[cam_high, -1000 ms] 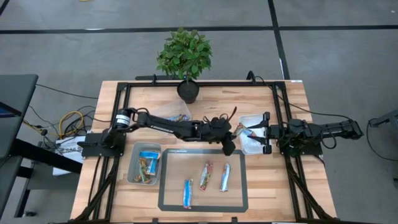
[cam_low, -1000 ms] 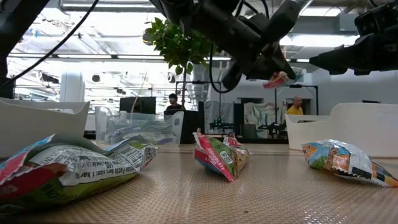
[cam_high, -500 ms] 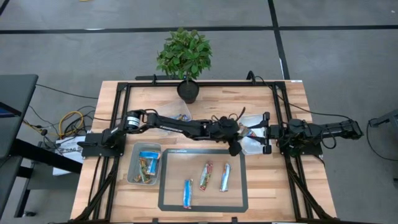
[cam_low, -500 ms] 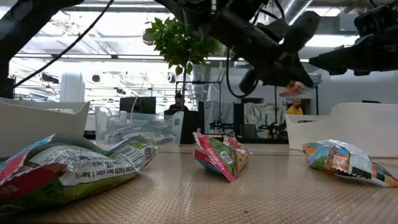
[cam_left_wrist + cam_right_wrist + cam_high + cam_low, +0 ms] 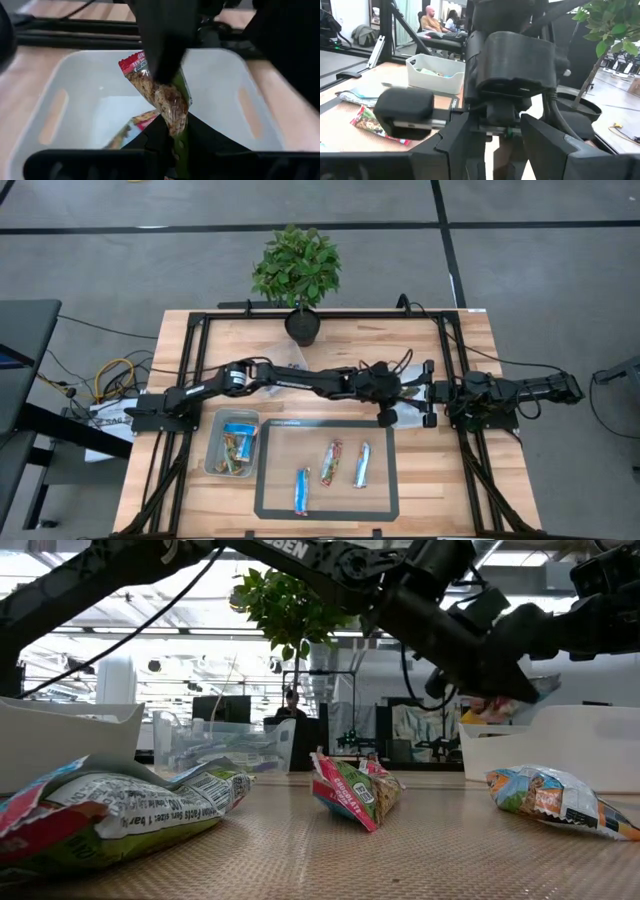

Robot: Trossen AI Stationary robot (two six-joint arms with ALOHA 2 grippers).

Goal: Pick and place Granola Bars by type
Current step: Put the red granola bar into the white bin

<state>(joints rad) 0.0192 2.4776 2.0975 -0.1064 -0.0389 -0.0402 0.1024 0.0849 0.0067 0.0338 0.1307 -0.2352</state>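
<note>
My left gripper reaches across the table and hovers over the white bin at the table's right, shut on a brown-and-green granola bar. In the low view that bar hangs just above the bin's rim. Another bar lies flat on the bin's floor. Three bars lie flat on the dark-edged mat: a blue one, a brown-green one and a second blue one. My right gripper waits open at the table's right edge, facing the left arm's wrist. My left gripper pinches the brown-green bar by one end between its two fingers. The fingers lie along the bar, and the rest of the wrapper sticks out past the fingertips. The bar is lifted clear, over the open bin.
A pale grey bin left of the mat holds several bars. A third bin sits behind the left arm. A potted plant stands at the table's far edge. The right arm lies close beside the right bin. People sit in the room behind the table.
My left arm has stretched toward the table's right, carrying the brown-green bar from above the mat's far edge to over the right bin. It has come down a little toward the bin's rim. It stays shut on the bar.
</note>
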